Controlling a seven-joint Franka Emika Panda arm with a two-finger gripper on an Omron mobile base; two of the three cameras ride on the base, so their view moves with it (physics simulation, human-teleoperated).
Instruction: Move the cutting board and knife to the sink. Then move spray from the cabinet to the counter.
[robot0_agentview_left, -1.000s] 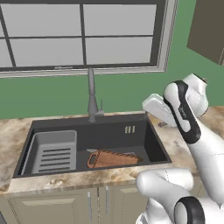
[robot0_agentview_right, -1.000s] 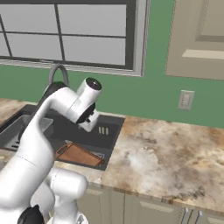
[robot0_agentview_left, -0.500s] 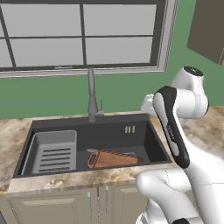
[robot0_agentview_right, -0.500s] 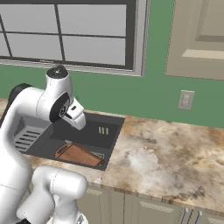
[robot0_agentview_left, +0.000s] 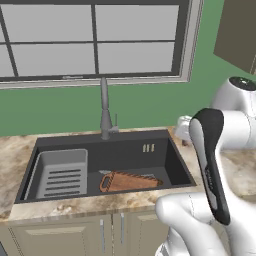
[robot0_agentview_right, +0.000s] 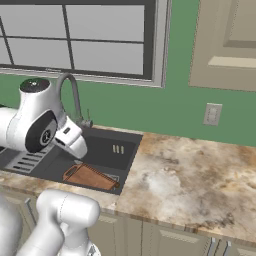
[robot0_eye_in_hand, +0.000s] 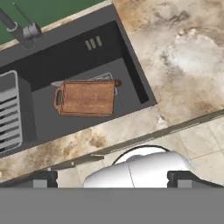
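Hanging well above the sink, gripper spread wide and empty. Far below it, cutting board lies flat in the basin over the knife: first stage apparently complete, spray next.

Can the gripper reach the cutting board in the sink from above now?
Probably yes. The cutting board lies flat and uncovered on the sink floor, and the open gripper is high above it with nothing between them.
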